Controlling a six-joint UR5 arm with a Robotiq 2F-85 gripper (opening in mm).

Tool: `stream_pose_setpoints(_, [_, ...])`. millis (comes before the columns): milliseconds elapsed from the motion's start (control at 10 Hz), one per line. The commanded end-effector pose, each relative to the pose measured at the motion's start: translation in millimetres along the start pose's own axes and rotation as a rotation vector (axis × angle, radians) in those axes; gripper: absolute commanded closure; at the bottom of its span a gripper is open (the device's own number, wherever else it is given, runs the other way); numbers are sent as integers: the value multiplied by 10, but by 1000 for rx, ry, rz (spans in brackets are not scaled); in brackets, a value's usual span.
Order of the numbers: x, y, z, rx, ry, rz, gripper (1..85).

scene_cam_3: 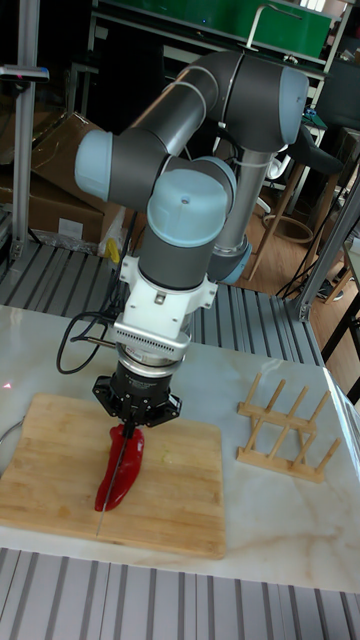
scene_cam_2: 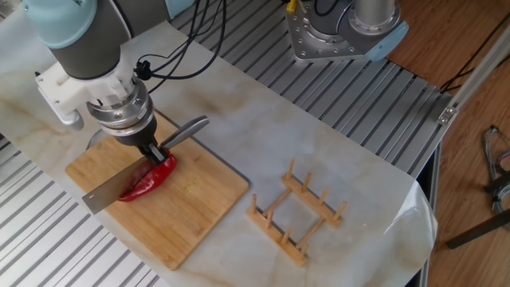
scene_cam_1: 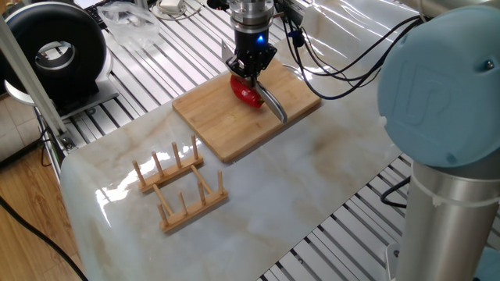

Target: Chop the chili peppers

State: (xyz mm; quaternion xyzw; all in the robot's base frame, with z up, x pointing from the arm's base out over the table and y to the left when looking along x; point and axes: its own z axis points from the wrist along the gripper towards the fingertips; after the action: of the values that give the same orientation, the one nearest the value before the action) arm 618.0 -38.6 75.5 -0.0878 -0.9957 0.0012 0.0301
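Where knife [scene_cam_2: 115, 189] meets chili [scene_cam_2: 148, 180], open cutting board [scene_cam_2: 191, 215] alongside.

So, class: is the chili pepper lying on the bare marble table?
No, the chili pepper lies on the wooden cutting board, under the knife.

Glossy red chili pepper [scene_cam_2: 147, 181], curved, lying flat on wooden board [scene_cam_2: 183, 215], knife blade [scene_cam_2: 107, 192] across it

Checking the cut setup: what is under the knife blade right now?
The red chili pepper lies lengthwise under the knife, on the wooden cutting board. The gripper holds the knife. Whether the blade has entered the pepper cannot be seen.
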Motion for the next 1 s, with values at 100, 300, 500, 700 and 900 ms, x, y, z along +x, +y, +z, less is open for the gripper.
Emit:
stream_pose_setpoints(100, [28,-10,8,-1,7,-2,843])
stream_pose_setpoints(300, [27,-7,21,-1,7,-2,843])
stream_pose_setpoints(500, [25,-18,37,-2,4,-2,843])
stream_pose_setpoints(700, [18,-30,86,-8,-5,-7,843])
stream_pose_setpoints(900, [35,-21,123,-16,-8,-13,843])
